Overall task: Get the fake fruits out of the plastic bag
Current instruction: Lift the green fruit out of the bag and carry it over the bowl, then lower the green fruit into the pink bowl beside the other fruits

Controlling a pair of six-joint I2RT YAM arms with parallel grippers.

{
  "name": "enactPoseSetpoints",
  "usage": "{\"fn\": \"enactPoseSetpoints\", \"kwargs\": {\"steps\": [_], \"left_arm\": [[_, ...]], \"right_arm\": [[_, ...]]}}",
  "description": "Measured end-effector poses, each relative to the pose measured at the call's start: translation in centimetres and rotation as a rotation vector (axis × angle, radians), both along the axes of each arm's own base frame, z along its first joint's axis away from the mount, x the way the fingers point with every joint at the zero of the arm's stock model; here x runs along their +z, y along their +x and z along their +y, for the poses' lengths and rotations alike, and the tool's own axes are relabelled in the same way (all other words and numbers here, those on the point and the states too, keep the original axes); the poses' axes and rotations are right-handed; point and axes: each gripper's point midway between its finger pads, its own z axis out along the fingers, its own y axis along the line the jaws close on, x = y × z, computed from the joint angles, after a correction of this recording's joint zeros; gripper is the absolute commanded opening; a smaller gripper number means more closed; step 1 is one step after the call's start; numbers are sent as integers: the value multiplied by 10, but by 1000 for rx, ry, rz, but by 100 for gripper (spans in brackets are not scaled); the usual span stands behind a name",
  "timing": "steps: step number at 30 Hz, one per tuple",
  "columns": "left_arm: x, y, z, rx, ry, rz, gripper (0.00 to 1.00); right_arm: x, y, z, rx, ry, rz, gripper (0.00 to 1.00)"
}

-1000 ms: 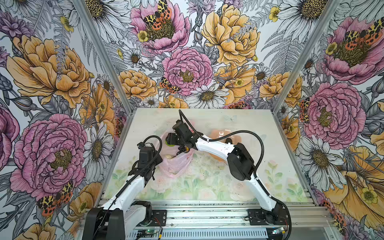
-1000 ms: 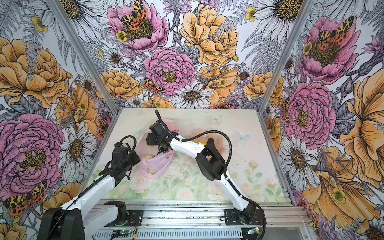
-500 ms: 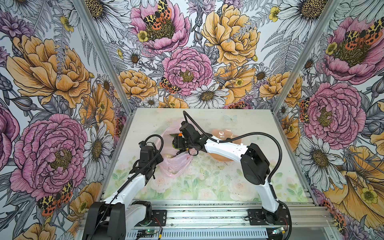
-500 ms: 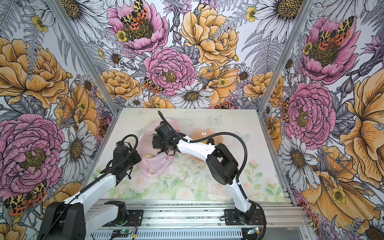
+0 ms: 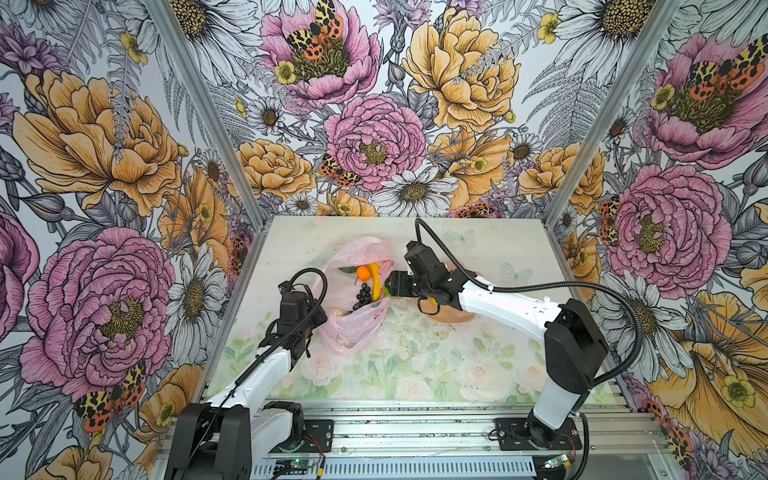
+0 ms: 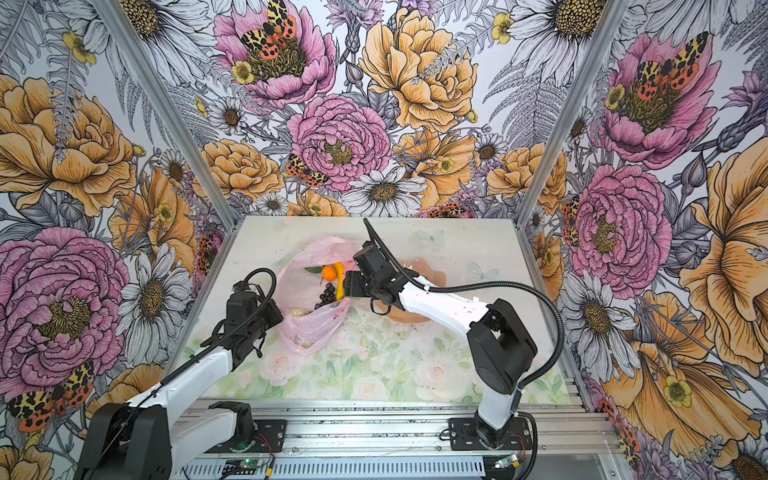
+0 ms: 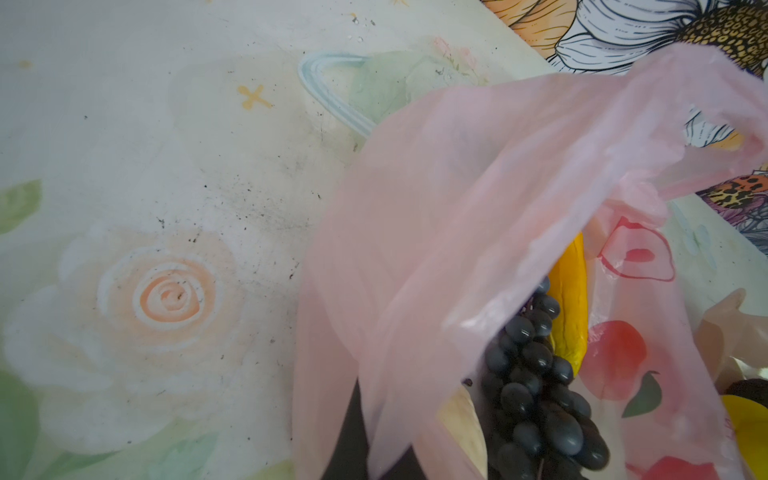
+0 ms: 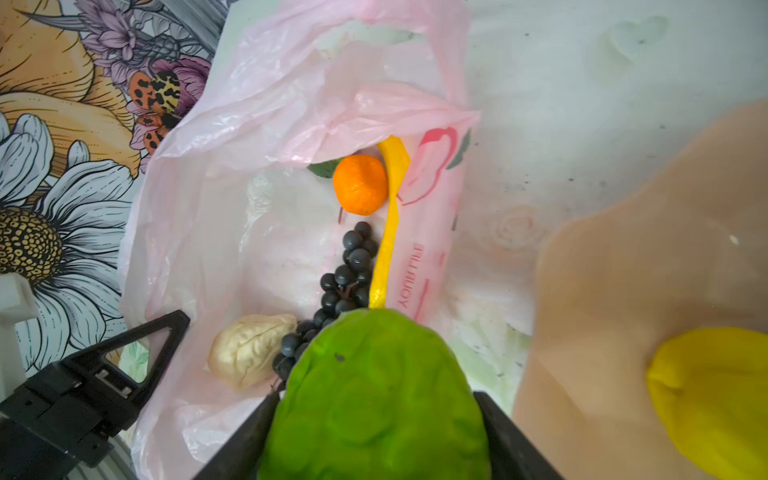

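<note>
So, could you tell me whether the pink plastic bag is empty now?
Not empty. In the right wrist view an orange, banana, grape bunch and a cream lumpy piece lie inside the pink plastic bag.

bowl [image 5: 455,318]: largely hidden under the right arm [image 5: 507,305]
green fruit [image 8: 374,399]: lower part cut off by frame edge
lemon [image 8: 715,395]: blurred, partly cut off

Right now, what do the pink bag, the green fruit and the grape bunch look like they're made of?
The pink bag: thin plastic film, translucent, with shiny creases. The green fruit: probably moulded plastic or foam, matte, with a dimpled skin. The grape bunch: likely plastic or rubber, smooth dark beads with small glints.
</note>
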Motion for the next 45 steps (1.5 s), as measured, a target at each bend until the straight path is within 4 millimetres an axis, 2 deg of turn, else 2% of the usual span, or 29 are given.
{"fn": "enactPoseSetpoints", "kwargs": {"steps": [6, 11, 19, 22, 30, 45], "left_arm": [[-1, 1, -3, -9, -2, 2, 0], [-2, 1, -3, -12, -3, 2, 0], [-1, 2, -6, -19, -4, -2, 0], [-2, 2, -6, -19, -4, 0, 0], [-5, 2, -8, -25, -2, 10, 0], [-5, 2, -8, -28, 0, 10, 0]], "right_arm": [[0, -10, -60, -98, -22, 18, 70], [-13, -19, -103, -177, -24, 70, 69], [-45, -23, -148, -270, -41, 172, 69], [-48, -22, -154, -285, -43, 178, 69], [-51, -22, -155, -287, -49, 186, 69], [-86, -23, -153, -284, -102, 260, 69]]}}
